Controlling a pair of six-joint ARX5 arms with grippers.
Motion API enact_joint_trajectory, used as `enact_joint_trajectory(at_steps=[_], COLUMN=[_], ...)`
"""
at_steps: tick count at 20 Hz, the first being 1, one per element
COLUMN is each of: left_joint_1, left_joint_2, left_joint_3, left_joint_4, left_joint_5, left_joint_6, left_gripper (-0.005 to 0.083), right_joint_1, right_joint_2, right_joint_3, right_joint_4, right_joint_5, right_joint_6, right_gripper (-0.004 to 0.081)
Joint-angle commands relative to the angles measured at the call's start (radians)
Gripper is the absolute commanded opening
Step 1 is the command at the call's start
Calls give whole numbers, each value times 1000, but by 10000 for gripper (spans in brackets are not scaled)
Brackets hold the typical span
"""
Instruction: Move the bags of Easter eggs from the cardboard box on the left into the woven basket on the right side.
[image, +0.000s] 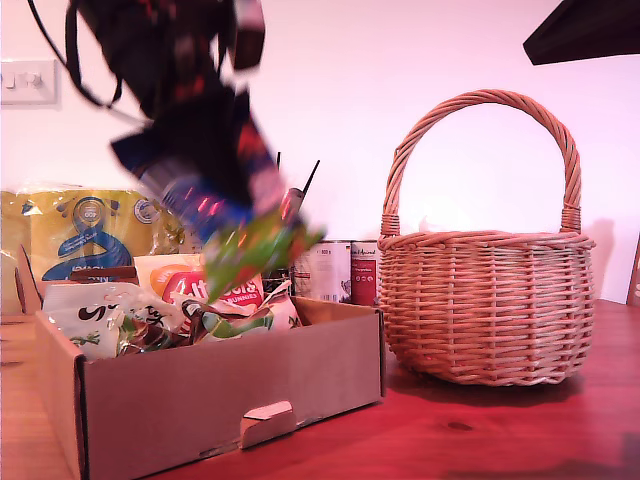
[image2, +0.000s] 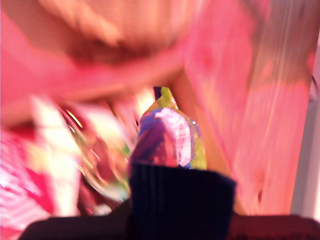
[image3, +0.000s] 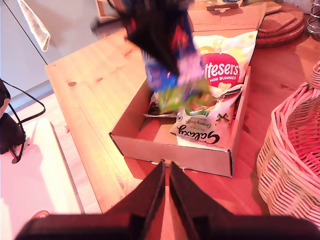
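Where the exterior view looks across the red-brown table (image: 480, 430), my first gripper (image: 235, 215) hangs blurred above the cardboard box (image: 230, 395), clamped on a dark blue bag with a green end (image: 250, 245) lifted clear of the box. More bags lie inside: an orange-red Maltesers bag (image: 205, 290) and a white bag (image: 90, 320). The woven basket (image: 485, 305) stands just beside the box, toward the exterior view's right; its inside is hidden.

My first wrist view is smeared; the blue and green bag (image2: 167, 135) shows most clearly, beyond a dark finger (image2: 182, 200).

My second wrist view shows the box (image3: 170, 150) from above, the Maltesers bag (image3: 225, 67), a white Galaxy bag (image3: 205, 125), the lifted bag (image3: 172, 75), the basket's wall (image3: 295, 150). My second gripper (image3: 167, 172) hovers near the box, fingers closed together, holding nothing.
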Motion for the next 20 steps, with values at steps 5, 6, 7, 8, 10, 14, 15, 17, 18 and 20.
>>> enact_joint_trajectory(at_steps=[5, 6, 7, 8, 10, 14, 15, 17, 18, 20], left_joint_1=[-32, -51, -74, -100, -146, -201, -212, -231, -238, -249], left_joint_2=[-11, -11, -10, -8, 6, 69, 87, 129, 148, 186], left_joint_3=[-11, -11, -11, -11, -11, -11, -11, -11, -11, -11], left_joint_4=[288, 372, 462, 555, 703, 841, 871, 943, 970, 1010], left_joint_5=[215, 209, 198, 172, 126, 70, 60, 56, 51, 13], left_joint_6=[-100, -161, -200, -230, -263, -293, -295, -296, -299, -299], left_gripper=[-23, -23, -23, -23, -23, -23, -23, -24, -24, -24], right_joint_1=[4, 3, 3, 2, 2, 1, 1, 1, 1, 1], right_joint_2=[-19, -26, -32, -40, -55, -79, -84, -93, -99, -112], right_joint_3=[13, 25, 37, 46, 64, 83, 85, 97, 104, 115], right_joint_4=[-50, -77, -100, -121, -161, -218, -233, -283, -303, -335], right_joint_5=[-3, -3, -3, -3, -2, 43, 52, 59, 61, 77], right_joint_6=[2, 2, 2, 2, 1, -2, -2, -4, -8, -27], right_gripper=[-13, -13, -13, -13, -13, -13, -13, -13, -13, -13])
